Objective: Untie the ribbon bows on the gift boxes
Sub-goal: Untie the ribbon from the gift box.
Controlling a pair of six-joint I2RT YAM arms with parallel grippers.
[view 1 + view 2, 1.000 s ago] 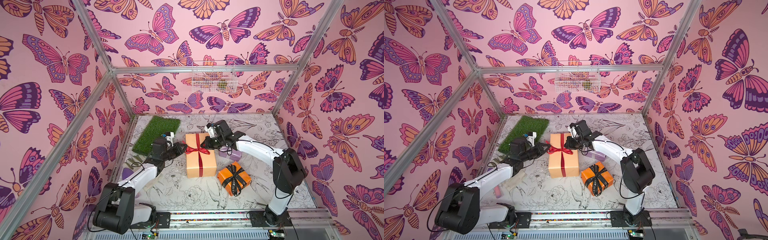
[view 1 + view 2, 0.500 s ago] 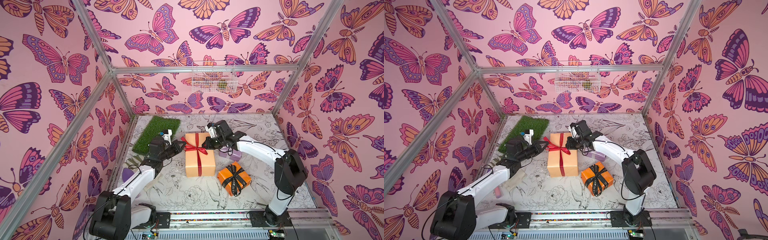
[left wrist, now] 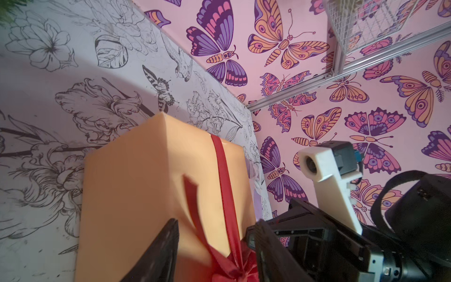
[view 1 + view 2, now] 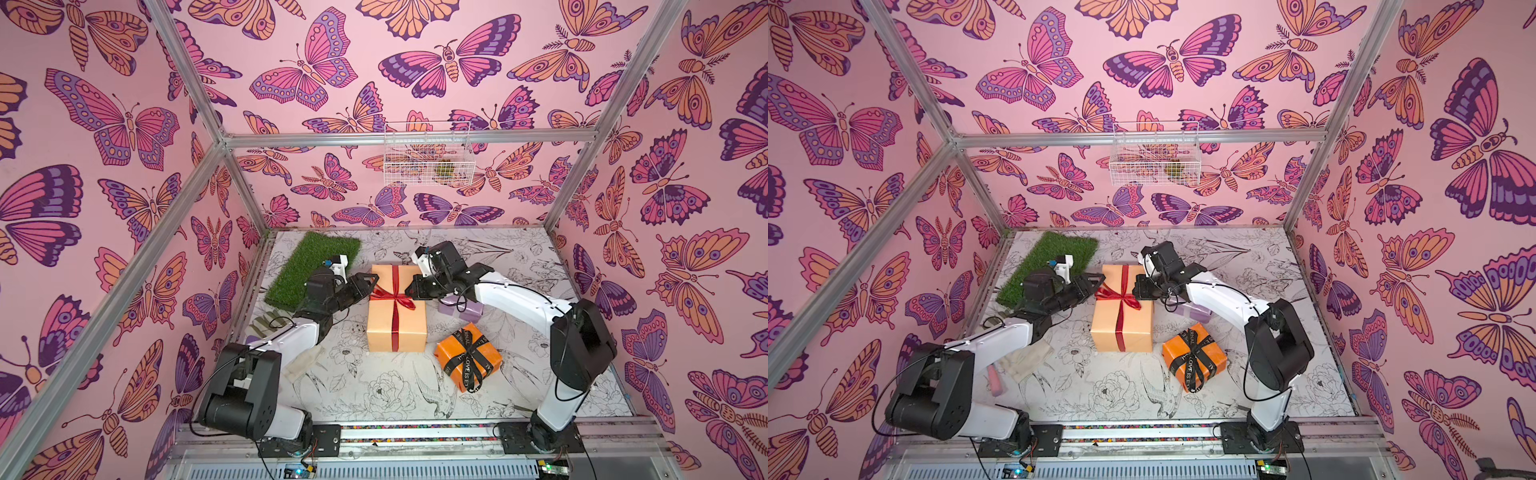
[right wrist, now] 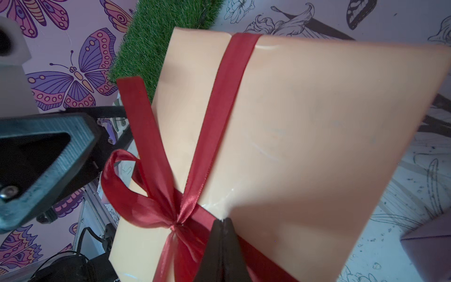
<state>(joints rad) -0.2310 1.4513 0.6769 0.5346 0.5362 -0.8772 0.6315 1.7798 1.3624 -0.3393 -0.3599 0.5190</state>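
**Red ribbon bow** (image 5: pixel 174 225): satin, judged soft, light and slick, so likely to slip through a weak pinch. One loop (image 5: pixel 117 175) stands beside the knot, and a free tail (image 3: pixel 191 193) lies across the box top. The tail end looks the best place to take hold, pulling away from the knot.

**Peach box** (image 4: pixel 397 332): mid-bench, nearer the back edge. It is paper-wrapped and probably light, so it may slide if not steadied.

**Left gripper** (image 3: pixel 214 225): at the box's left edge, jaws apart, with the tail between them but not clamped.

**Right gripper** (image 5: pixel 223 222): clenched, tips on the box top by the ribbon band. Whether it nips ribbon cannot be told.

**Orange cube** (image 4: pixel 467 357): toward the front right, black bow (image 4: pixel 469 353) still tied.

**Lilac cube** (image 4: pixel 461 306): largely hidden under the right arm.
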